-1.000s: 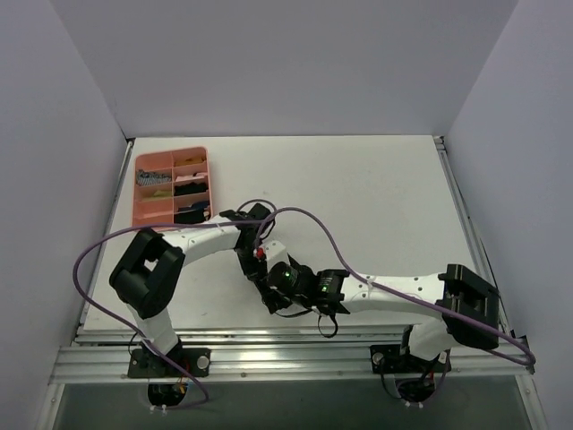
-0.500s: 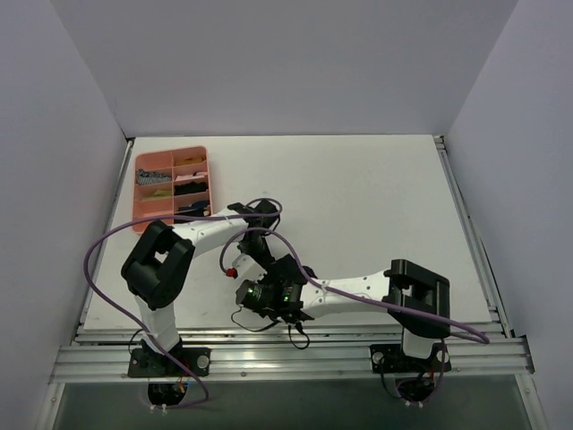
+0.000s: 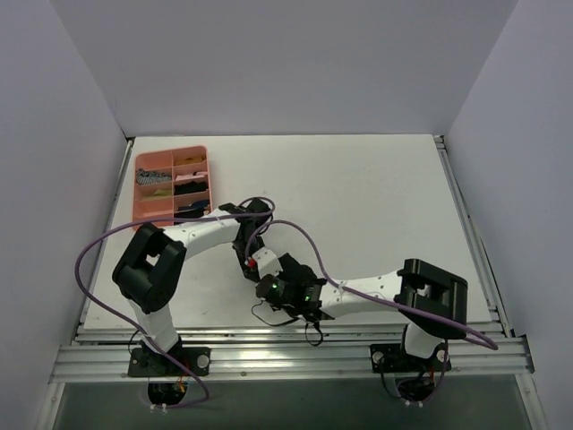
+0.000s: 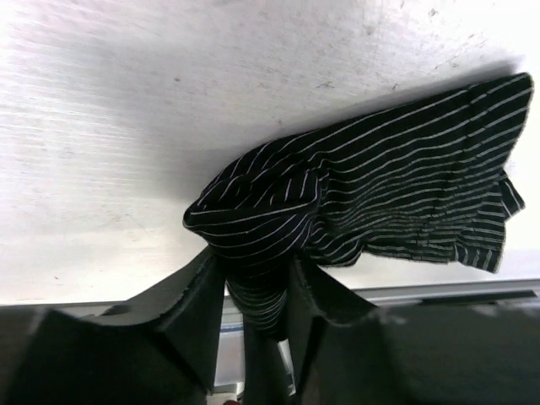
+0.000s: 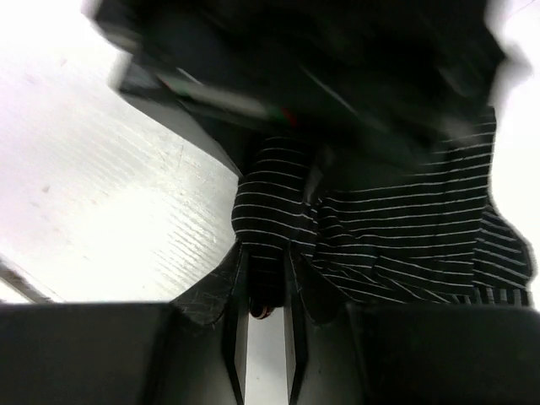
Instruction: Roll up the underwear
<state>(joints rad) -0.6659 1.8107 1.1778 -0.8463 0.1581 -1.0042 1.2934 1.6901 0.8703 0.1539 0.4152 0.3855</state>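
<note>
On the white table (image 3: 376, 188), toward its front edge, the striped black underwear (image 4: 396, 194) lies bunched, its long axis stretching sideways from the left gripper (image 4: 257, 291), which pinches one crumpled end, while the right gripper (image 5: 263, 283) clamps another fold.

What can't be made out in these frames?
- Top view: the underwear is hidden under the left arm and right arm, so its outline cannot be judged.
- Right wrist view: the upper part is motion-blurred, and the dark mass there is unidentifiable.
- Top view: the contents of the pink tray are too small to name.
</note>
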